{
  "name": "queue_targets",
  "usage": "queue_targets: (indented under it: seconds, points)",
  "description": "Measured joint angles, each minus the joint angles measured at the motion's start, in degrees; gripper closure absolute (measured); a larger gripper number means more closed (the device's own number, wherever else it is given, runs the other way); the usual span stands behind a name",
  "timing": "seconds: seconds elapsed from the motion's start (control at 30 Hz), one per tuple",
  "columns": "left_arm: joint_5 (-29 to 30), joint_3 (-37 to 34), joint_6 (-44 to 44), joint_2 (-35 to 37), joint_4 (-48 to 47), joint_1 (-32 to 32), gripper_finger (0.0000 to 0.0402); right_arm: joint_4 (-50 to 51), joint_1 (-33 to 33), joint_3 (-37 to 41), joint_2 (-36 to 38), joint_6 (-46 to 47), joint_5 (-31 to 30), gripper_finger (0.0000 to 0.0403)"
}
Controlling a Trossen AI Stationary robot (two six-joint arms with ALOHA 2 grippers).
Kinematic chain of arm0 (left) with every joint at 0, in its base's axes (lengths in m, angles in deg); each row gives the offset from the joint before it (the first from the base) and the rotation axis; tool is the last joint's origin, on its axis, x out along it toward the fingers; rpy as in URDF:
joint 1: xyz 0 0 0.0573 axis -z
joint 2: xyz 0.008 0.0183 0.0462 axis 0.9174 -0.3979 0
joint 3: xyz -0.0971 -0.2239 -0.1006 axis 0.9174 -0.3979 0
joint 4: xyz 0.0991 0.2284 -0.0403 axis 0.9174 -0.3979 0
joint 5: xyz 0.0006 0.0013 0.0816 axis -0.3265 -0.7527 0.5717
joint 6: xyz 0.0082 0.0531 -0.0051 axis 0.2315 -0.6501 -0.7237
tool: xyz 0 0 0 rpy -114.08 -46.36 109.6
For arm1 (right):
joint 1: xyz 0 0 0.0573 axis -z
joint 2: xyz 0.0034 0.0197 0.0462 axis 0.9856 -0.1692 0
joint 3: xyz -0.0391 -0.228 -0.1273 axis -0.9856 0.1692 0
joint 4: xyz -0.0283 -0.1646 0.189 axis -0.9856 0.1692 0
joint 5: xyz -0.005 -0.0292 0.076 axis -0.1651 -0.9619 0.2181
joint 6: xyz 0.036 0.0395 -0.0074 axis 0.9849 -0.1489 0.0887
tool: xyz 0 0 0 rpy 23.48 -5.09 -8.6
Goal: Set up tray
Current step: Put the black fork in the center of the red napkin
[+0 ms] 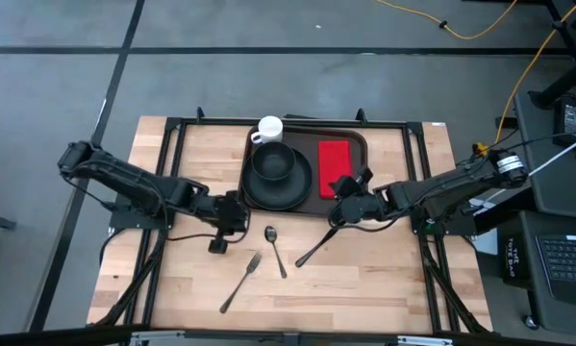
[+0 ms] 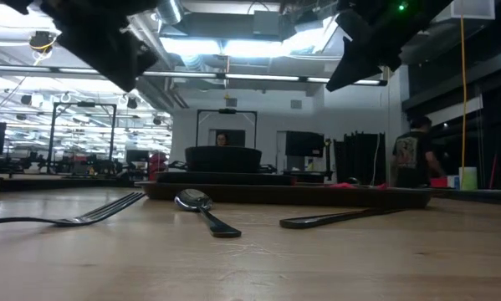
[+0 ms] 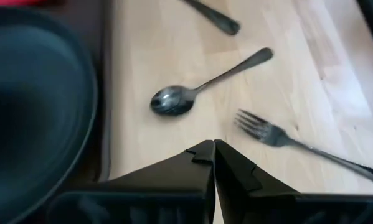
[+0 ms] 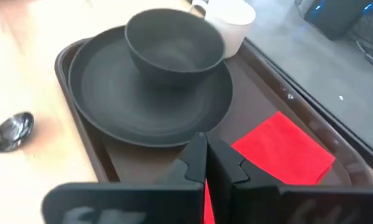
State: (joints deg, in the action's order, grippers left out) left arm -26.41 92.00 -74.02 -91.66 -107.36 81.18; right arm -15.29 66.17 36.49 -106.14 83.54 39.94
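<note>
The left gripper (image 1: 232, 213), fingers together and empty, hangs just beside the tray's (image 1: 357, 195) near left corner. The right gripper (image 1: 345, 197), also pressed together on nothing, hovers over the tray's near edge by the red napkin (image 1: 334, 162). The tray is dark brown, rimmed, round-cornered, at the table's (image 1: 364, 279) far middle, holding plate (image 1: 297, 192), bowl (image 1: 272, 160) and mug (image 1: 269, 128). The word "TOTE" is legible at the far right.
</note>
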Motion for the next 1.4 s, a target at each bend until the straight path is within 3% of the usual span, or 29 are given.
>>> queue_targets:
  seconds: [0.3, 0.53, 1.0, 1.4]
  points:
    - [-0.4, 3.4, -6.7, -7.0, 2.4, 0.0, 0.0374, -1.7, 0.0, 0.1, -1.3, 0.0, 1.5, 0.0397]
    - [-7.3, 5.2, -8.1, -12.7, 1.9, -0.2, 0.0315, -3.4, 0.0, 0.0, -3.1, 0.0, 1.6, 0.0396]
    - [-9.4, 7.4, -5.0, -19.2, 5.2, -0.1, 0.0215, -7.0, 0.0, 0.1, -5.7, -3.9, 2.5, 0.0389]
    - [-10.7, 7.3, -3.6, -26.4, 5.8, 0.0, 0.0203, -10.7, 0.0, 0.0, -5.6, -6.3, 4.0, 0.0389]
